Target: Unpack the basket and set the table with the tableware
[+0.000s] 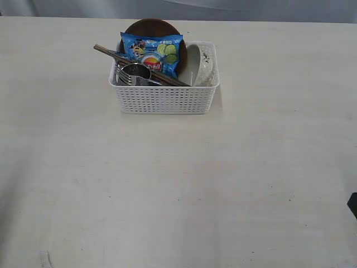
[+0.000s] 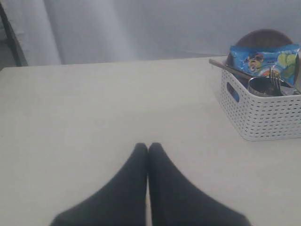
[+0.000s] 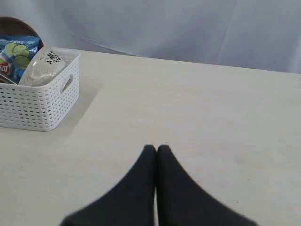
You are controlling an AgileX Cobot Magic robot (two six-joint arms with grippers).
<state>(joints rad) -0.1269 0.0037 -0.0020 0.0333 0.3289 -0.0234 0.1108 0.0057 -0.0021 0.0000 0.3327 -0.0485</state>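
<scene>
The white lattice basket [image 1: 164,99] stands on the pale table [image 1: 178,184], toward the far side. Inside it a round reddish-brown plate [image 1: 152,25] leans at the back. An off-white bowl [image 1: 202,66] stands on edge at the right end. Brown chopsticks [image 1: 106,51] stick out over the left rim, beside a steel cup [image 1: 135,71] and a fork [image 1: 124,78]. My left gripper [image 2: 148,147] is shut and empty over bare table, well away from the basket [image 2: 263,113]. My right gripper [image 3: 156,149] is also shut and empty, apart from the basket [image 3: 40,106].
A blue chip bag [image 1: 153,51] stands in the basket in front of the plate. Grey curtain [image 2: 141,28] hangs behind the table's far edge. A dark piece of the right arm [image 1: 352,204] shows at the right edge of the exterior view.
</scene>
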